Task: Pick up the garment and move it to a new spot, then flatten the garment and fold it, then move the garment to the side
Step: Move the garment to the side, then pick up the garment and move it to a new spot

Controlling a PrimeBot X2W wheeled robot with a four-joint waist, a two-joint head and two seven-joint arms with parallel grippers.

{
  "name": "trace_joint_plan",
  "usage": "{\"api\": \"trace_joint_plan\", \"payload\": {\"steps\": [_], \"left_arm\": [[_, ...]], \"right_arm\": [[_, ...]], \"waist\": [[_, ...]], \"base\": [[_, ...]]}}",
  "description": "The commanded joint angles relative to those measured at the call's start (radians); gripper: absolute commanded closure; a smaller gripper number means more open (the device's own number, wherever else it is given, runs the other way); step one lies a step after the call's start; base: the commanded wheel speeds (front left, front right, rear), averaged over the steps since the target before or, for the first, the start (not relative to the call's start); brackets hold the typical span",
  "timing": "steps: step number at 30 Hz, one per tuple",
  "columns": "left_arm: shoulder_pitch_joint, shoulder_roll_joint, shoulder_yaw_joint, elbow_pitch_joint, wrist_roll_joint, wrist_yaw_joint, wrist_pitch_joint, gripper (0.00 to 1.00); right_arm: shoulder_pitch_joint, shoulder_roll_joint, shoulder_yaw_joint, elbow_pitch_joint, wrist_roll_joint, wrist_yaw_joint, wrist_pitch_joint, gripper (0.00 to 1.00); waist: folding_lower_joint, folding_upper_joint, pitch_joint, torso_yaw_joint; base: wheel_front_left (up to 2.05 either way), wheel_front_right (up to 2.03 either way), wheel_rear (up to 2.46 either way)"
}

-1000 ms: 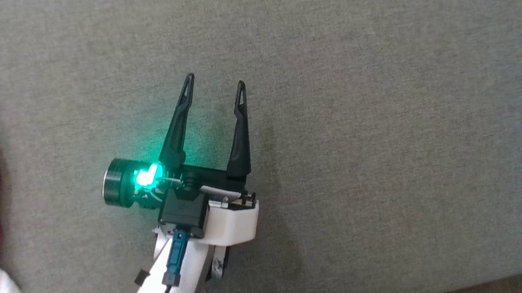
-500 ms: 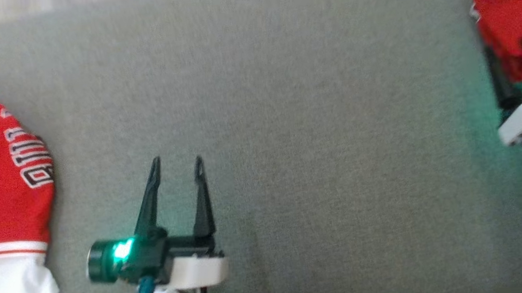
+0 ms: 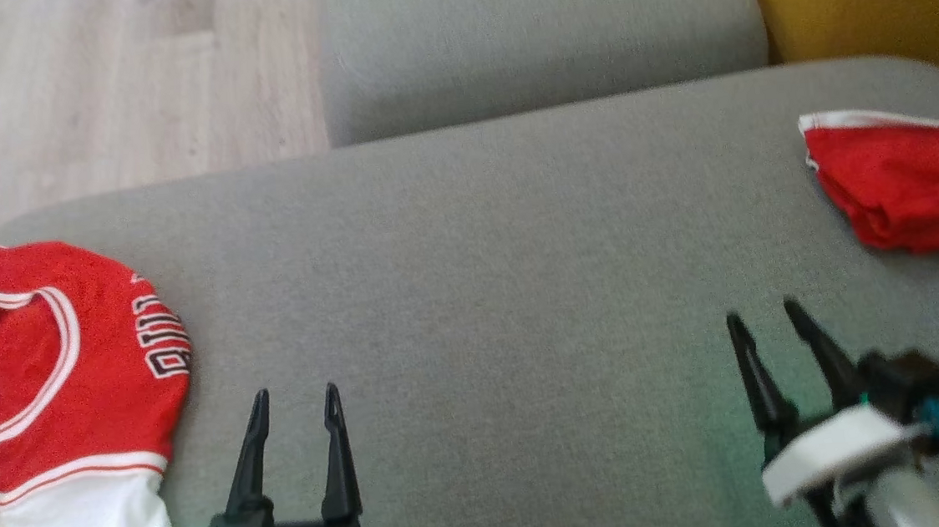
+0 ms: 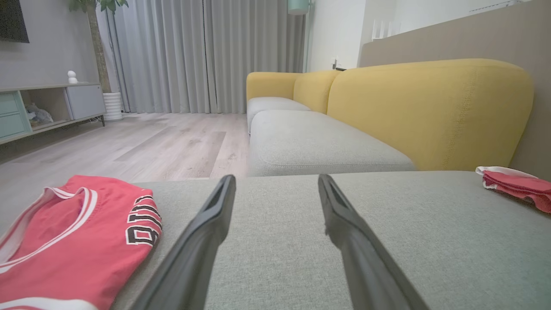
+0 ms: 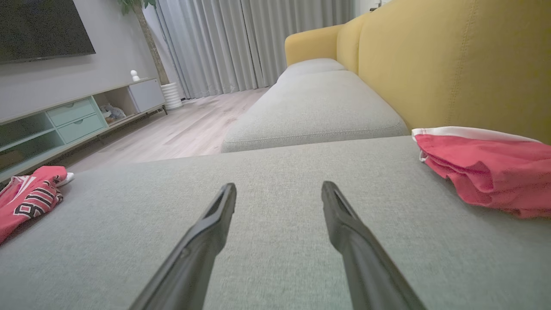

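Our view lifts (the camera's move): left hand (image 3: 295, 392) and right hand (image 3: 760, 310) hover spread, empty, the right now clear of the folded garment (image 3: 908, 187) at the right of the sofa (image 3: 477, 254); we judge it placed.

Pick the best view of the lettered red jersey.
Head view: the red jersey seen from above, neckline, lettering and white hem visible. Left wrist view: low angle, cut off at left and bottom edges. Right wrist view: a small part at the left edge.
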Motion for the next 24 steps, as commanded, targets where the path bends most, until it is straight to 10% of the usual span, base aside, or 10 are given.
{"api": "trace_joint_plan", "payload": {"steps": [1, 24], "left_arm": [[-0.009, -0.001, 0.043, -0.03, 0.008, -0.008, -0.005, 0.0], [0.077, -0.001, 0.106, -0.02, 0.037, -0.036, -0.005, 0.0]], "right_arm": [[0.008, 0.006, -0.013, -0.057, -0.037, -0.001, -0.013, 0.0], [0.155, 0.088, -0.11, -0.151, -0.174, -0.001, -0.014, 0.0]], "waist": [[0.0002, -0.0001, -0.042, 0.031], [0.0002, -0.0001, -0.101, 0.037]], "base": [[0.0, 0.0, 0.0], [0.0, 0.0, 0.0]]}}
